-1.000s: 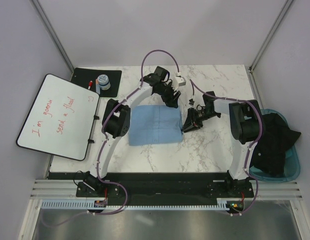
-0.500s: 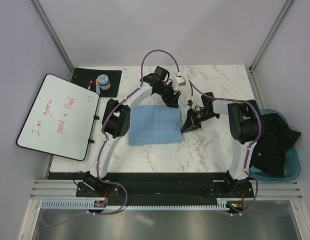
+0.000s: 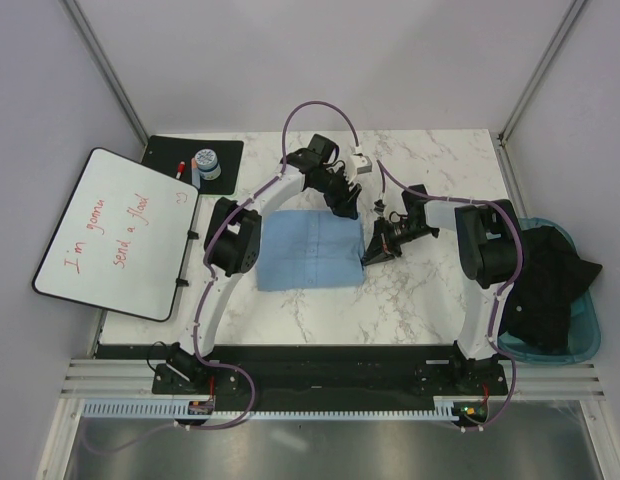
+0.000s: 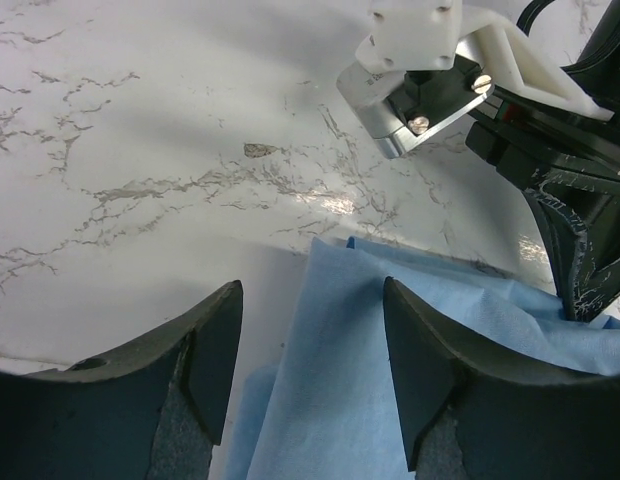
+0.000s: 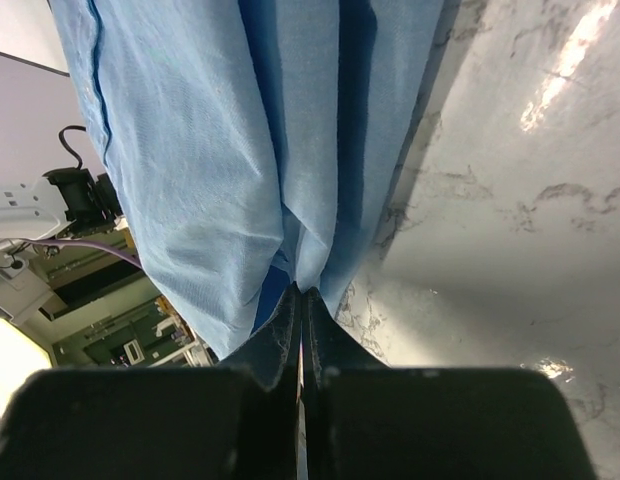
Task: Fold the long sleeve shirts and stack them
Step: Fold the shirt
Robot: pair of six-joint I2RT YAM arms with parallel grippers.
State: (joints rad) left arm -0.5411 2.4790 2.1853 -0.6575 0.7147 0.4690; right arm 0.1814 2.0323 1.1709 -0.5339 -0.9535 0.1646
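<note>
One light-blue shirt (image 3: 312, 250), one marble worktop (image 3: 320, 310) and two robot arms, the left arm (image 3: 233, 245) and the right arm (image 3: 490, 250); also one whiteboard (image 3: 115, 232), one black mat (image 3: 225, 152), one jar (image 3: 206, 163), one red marker (image 3: 180, 168), one blue bin (image 3: 588, 330).

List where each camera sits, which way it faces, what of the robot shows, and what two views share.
Top external: above and behind the arm bases, facing down on the table; the left arm and right arm flank the folded shirt.
Left wrist: on the left arm, facing down past its open left end effector at the shirt's corner.
Right wrist: on the right arm, facing along its shut right end effector, pinching the shirt's edge.
Shared: the left wrist view also shows the right end effector on the shirt.
</note>
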